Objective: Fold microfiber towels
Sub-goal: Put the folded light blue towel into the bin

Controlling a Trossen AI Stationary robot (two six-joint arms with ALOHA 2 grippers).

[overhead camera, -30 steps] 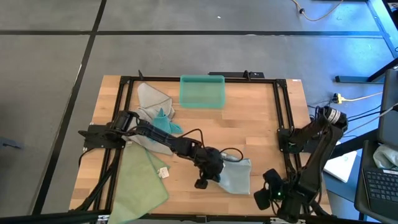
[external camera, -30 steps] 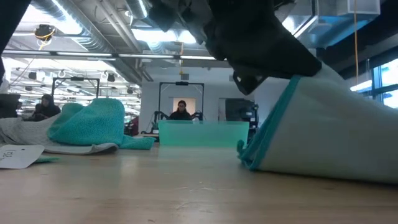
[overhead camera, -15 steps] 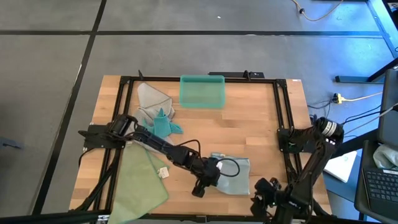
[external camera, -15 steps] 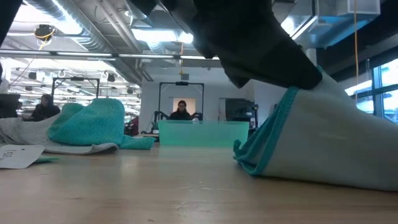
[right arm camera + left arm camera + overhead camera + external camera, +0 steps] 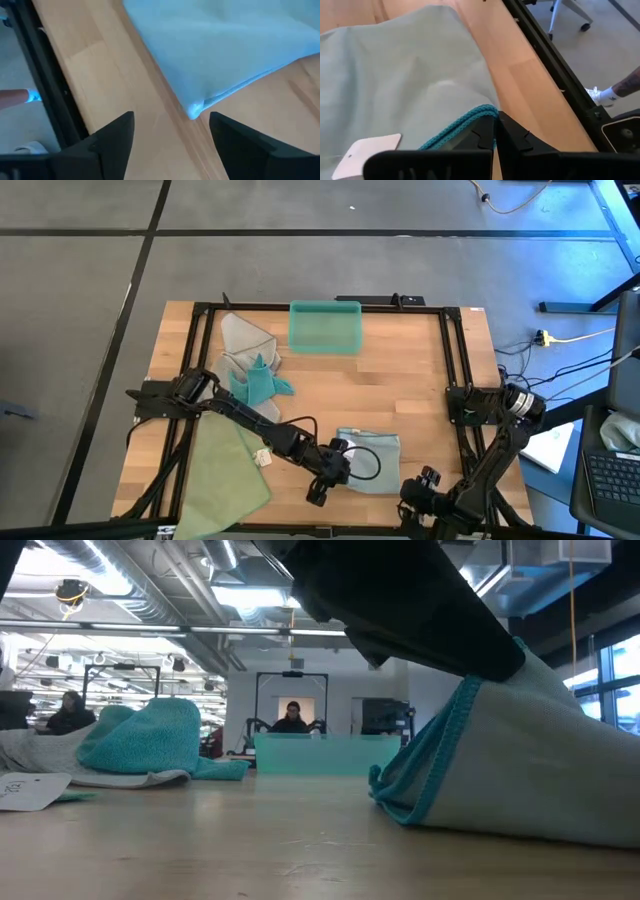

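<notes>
Left gripper [image 5: 318,495]: fingers pressed together, pinching the teal-stitched edge of the pale blue-green towel [image 5: 372,462] near the table's front edge.
Right gripper [image 5: 412,498]: fingers spread wide, holding nothing, just beside that towel's front right corner.
Pale blue-green towel: folded, front centre of the table [image 5: 400,380].
Pale green towel [image 5: 228,470]: spread flat, front left.
Grey towel [image 5: 243,337] and teal towel [image 5: 258,378]: crumpled, back left.
Teal bin [image 5: 325,327]: back centre.

Soft matt cloth towel [image 5: 375,460] with corded teal hem; smooth wooden table [image 5: 400,390].
</notes>
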